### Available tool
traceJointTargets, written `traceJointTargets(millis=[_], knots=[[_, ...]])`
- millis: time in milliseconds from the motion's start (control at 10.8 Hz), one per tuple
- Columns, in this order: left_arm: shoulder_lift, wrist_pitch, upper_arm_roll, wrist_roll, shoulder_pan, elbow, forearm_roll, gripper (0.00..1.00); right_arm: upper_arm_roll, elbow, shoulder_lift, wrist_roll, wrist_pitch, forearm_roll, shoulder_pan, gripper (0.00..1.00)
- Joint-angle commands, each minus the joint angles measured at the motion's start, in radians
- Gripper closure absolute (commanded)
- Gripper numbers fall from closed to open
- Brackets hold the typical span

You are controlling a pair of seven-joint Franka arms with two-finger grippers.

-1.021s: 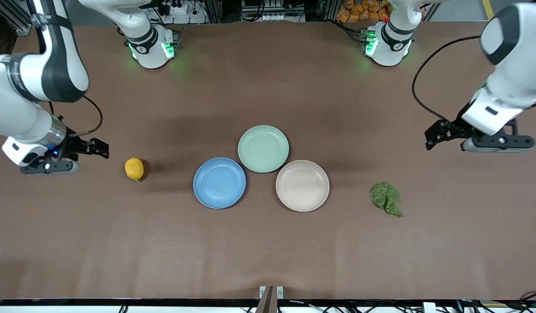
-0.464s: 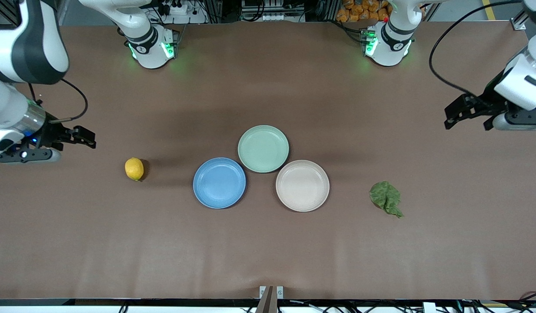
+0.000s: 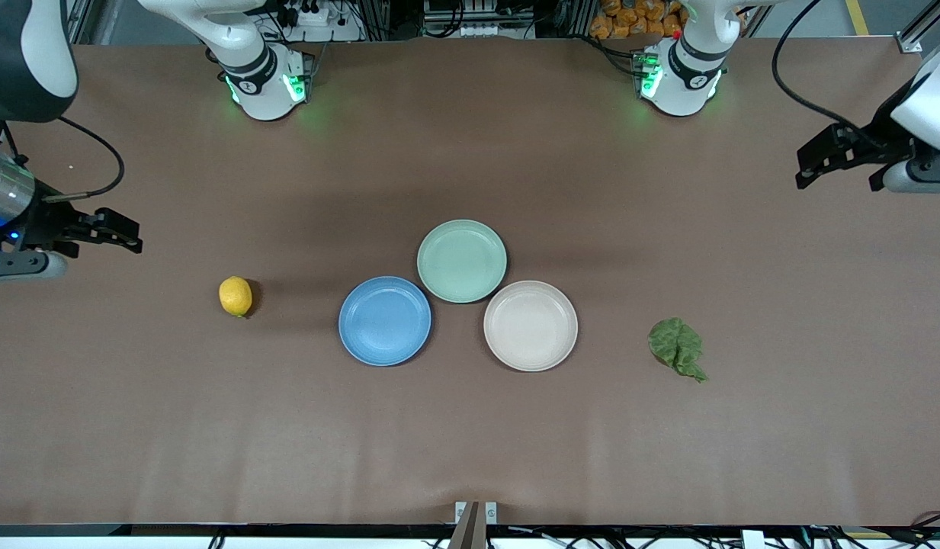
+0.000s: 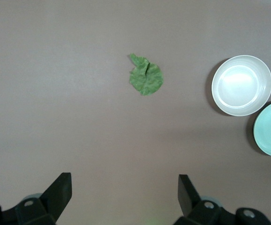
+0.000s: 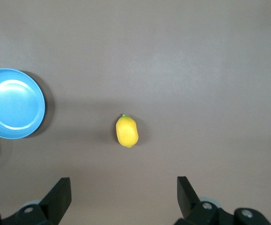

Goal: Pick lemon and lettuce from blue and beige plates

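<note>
A pale mint-green plate (image 3: 462, 261) rests on the brown desk (image 3: 470, 427), bare inside, while at twelve o'clock past the desk's edge sit orange packets (image 3: 633, 17) and tangled cables (image 3: 454, 19).

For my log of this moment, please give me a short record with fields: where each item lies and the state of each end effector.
lemon: on the table, beside the blue plate, toward the right arm's end
lettuce: on the table, beside the beige plate, toward the left arm's end
plates: all three bare, green plate included
left end effector: open, holds nothing
right end effector: open, holds nothing
</note>
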Motion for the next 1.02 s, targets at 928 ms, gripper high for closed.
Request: traceJointTargets(millis=[928], knots=[[-0.022, -0.049, -0.012, -0.008, 0.003, 0.037, 0.013, 0.0, -0.04, 0.12, -0.088, 0.076, -0.207, 0.057, 0.009, 0.0]])
